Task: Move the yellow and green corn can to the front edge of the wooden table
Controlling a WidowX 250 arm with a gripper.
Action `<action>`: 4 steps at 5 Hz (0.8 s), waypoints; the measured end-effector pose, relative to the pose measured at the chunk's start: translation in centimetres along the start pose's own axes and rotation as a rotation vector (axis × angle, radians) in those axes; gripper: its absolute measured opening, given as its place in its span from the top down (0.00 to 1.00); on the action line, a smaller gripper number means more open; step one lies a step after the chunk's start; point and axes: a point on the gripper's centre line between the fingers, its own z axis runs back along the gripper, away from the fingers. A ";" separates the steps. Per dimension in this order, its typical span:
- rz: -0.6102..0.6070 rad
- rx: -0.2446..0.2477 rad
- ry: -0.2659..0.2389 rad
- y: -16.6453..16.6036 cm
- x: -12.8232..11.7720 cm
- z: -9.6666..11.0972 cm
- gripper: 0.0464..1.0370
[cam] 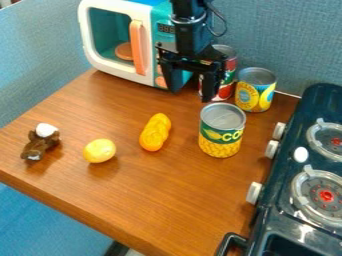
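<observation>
Corn can (222, 132): upright on the counter (153, 187), right of centre in the frame. Lid silver-grey, flat, ringed, with a raised metal rim. Label in two zones: dark green band above with large pale yellow letters and a small yellow-green motif at left; below it, a yellow field printed with packed kernels. Side wall a plain cylinder.

End effector (192, 94): black, upper centre, pointing down, fingers well apart; the fingertip on the frame's right is near the corn can's lid, above and to its left in view.

Surroundings: red can (230, 75) partly behind the end effector; yellow can (255, 92) to its right, blue patches on label. Microwave (110, 37), white and teal with orange handle, upper left. Lumpy yellow-orange loaf (155, 132) near centre. Yellow fruit (99, 151) and brown toy (41, 142) with white top, left. Dark stove (284, 172), right edge.
</observation>
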 end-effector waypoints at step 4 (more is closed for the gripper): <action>0.095 0.071 -0.257 -2.5 4.7 -3.0 0.04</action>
